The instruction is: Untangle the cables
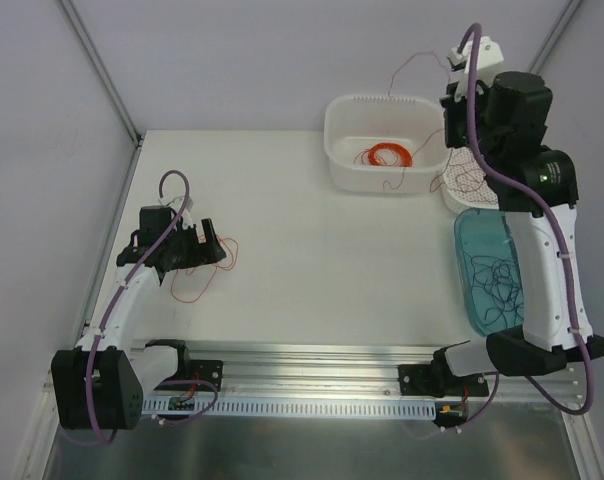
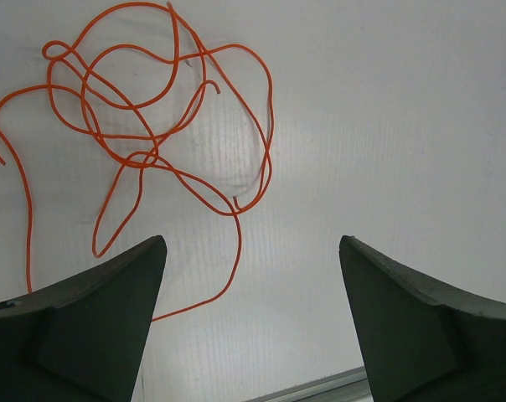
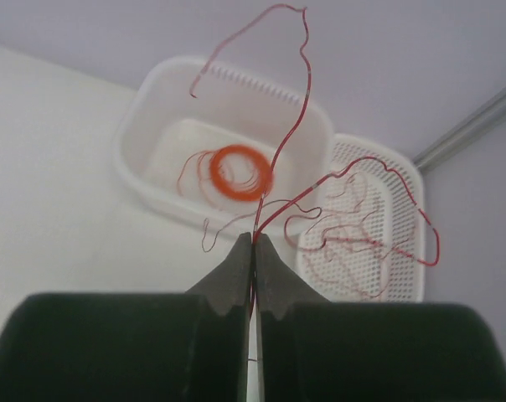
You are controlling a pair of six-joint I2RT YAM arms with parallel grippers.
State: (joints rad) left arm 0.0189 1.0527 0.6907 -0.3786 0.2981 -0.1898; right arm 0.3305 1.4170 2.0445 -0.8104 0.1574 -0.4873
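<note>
Now, right gripper (image 3: 253,240) pinching a red wire (image 3: 296,117) by the far-right corner, loose ends could snag the basket (image 3: 379,149).

The right gripper (image 3: 253,240) clamped tight on a red wire (image 3: 307,84), loose ends curling over the white tub (image 3: 132,138) and mesh basket (image 3: 379,144).

Left wrist view: orange wire (image 2: 144,159) runs off left frame edge; two runs vanish behind finger (image 2: 94,318), lower left.
Right wrist view: red wire (image 3: 258,226) lower end hidden between pressed fingertips (image 3: 234,280), centre.
Top view: perforated basket (image 1: 458,188) and teal tray (image 1: 477,240) partly hidden behind right arm (image 1: 537,270), right side; dark strands (image 1: 497,285) in tray too fine to count.
</note>
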